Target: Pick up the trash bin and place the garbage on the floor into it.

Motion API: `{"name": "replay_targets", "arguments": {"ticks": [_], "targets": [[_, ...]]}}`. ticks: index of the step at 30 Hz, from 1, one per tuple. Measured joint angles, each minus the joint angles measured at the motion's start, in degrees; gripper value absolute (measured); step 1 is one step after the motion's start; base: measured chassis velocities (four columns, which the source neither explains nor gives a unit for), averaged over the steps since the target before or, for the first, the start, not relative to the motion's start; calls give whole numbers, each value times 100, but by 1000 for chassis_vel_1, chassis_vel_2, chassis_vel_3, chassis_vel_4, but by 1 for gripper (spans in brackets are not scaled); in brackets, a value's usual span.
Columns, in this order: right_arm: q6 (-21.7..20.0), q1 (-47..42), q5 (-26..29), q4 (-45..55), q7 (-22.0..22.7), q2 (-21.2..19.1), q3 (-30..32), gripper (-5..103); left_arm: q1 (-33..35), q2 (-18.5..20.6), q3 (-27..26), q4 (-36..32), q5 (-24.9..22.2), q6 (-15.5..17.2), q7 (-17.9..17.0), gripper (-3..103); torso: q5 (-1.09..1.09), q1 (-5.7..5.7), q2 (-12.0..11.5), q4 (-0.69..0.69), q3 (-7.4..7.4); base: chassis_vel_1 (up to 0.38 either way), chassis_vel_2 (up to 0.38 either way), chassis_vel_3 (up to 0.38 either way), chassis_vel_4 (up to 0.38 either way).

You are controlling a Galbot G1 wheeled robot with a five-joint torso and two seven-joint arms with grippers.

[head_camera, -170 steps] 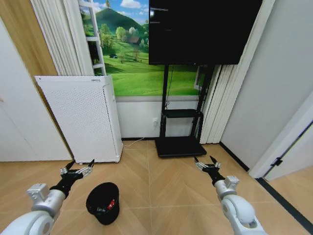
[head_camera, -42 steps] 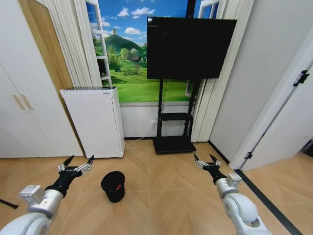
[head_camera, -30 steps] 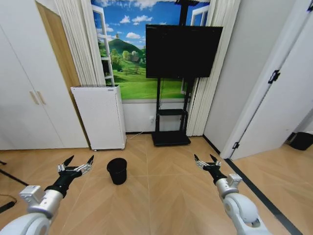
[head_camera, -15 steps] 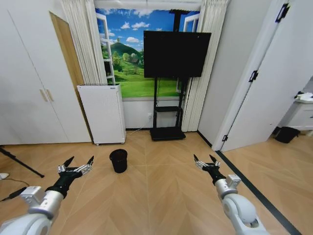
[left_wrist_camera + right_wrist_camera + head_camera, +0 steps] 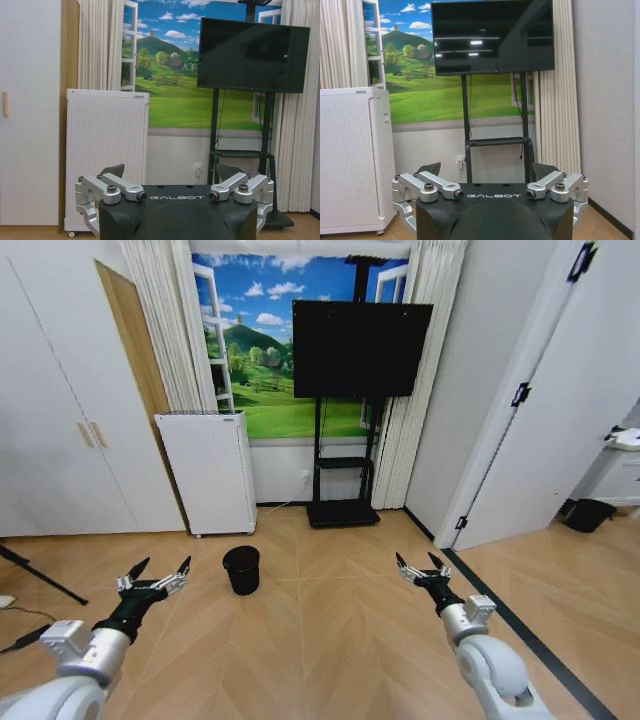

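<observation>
- I see the bin [image 5: 241, 569] standing upright on the wood floor, mouth up, before the white cabinet [image 5: 211, 473] and left of the TV stand [image 5: 343, 512].
- Against half a second ago, my view has barely shifted.
- Left gripper [image 5: 153, 580] and right gripper [image 5: 423, 571] hang spread, empty, well short of the bin.
</observation>
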Motion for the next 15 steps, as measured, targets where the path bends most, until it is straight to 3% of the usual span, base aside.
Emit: {"name": "replay_targets", "arguments": {"ticks": [15], "targets": [[54,-96,12,53,-37,-4,155,100,24,-3,11,-132,-4,74,2,100,0,1,-1,0,0,0,0,0,0]]}}
